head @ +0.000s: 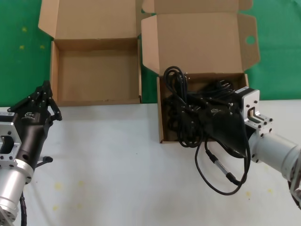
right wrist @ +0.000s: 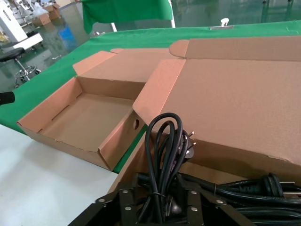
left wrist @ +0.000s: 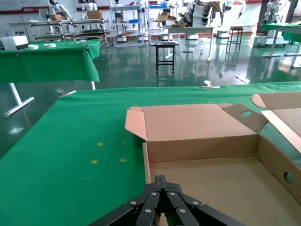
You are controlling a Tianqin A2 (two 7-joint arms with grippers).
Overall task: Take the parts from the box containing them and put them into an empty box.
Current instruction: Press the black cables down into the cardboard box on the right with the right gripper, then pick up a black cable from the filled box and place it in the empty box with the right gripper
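Two open cartons side by side on the desk (head: 117,165): empty box (head: 99,75) on the left, full box (head: 162,117) on the right, one round hole in its lid flap. Black cords (head: 181,110) tangled inside the full box, number not countable. Right tool (head: 188,109) down in that box, closing on a cord bundle (right wrist: 162,155). Left tool (head: 46,92) pinched together, grasping nothing, at the empty box's near left corner.

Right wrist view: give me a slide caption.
Right tool closing on a looped black cord bundle in the full box; empty box beside it.
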